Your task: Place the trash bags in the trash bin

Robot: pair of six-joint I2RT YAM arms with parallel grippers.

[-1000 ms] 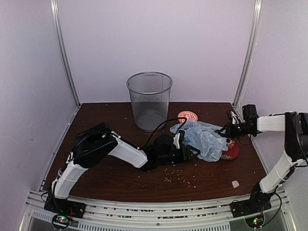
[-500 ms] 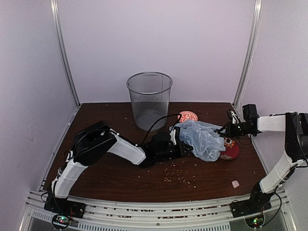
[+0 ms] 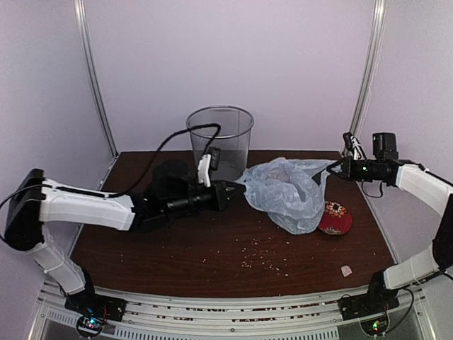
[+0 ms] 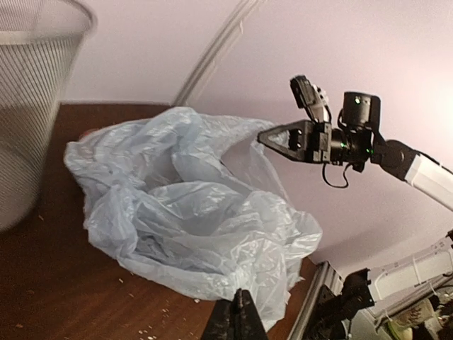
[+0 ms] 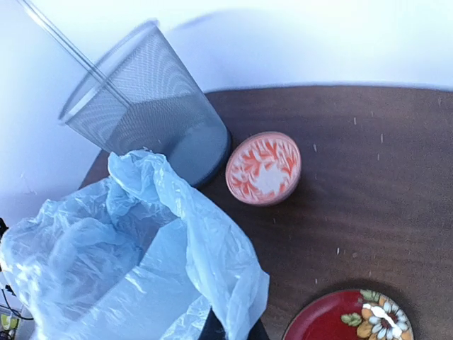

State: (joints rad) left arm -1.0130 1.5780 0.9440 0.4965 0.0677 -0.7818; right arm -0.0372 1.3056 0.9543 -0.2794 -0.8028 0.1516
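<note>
The trash bag (image 3: 283, 195) is thin, pale blue and wrinkled. It hangs stretched between my two grippers, above the brown table and just right of the trash bin. My left gripper (image 3: 239, 188) is shut on the bag's left edge; the left wrist view shows the closed jaw tips (image 4: 238, 313) pinching the film of the bag (image 4: 191, 227). My right gripper (image 3: 333, 170) is shut on the bag's upper right corner, with the bag (image 5: 141, 262) draped over its fingers (image 5: 230, 329). The grey wire-mesh trash bin (image 3: 219, 138) stands upright at the back centre.
A small red-patterned bowl (image 5: 263, 168) sits beside the bin's base (image 5: 184, 152). A flat red dish (image 3: 335, 218) lies under the bag's right side. Crumbs (image 3: 258, 255) are scattered on the table and a small pink scrap (image 3: 346, 270) lies front right.
My left gripper closed on the bag's left edge, and the arm swung up and left. The right arm rose too. The bag came up off the table and now hangs spread between them.
</note>
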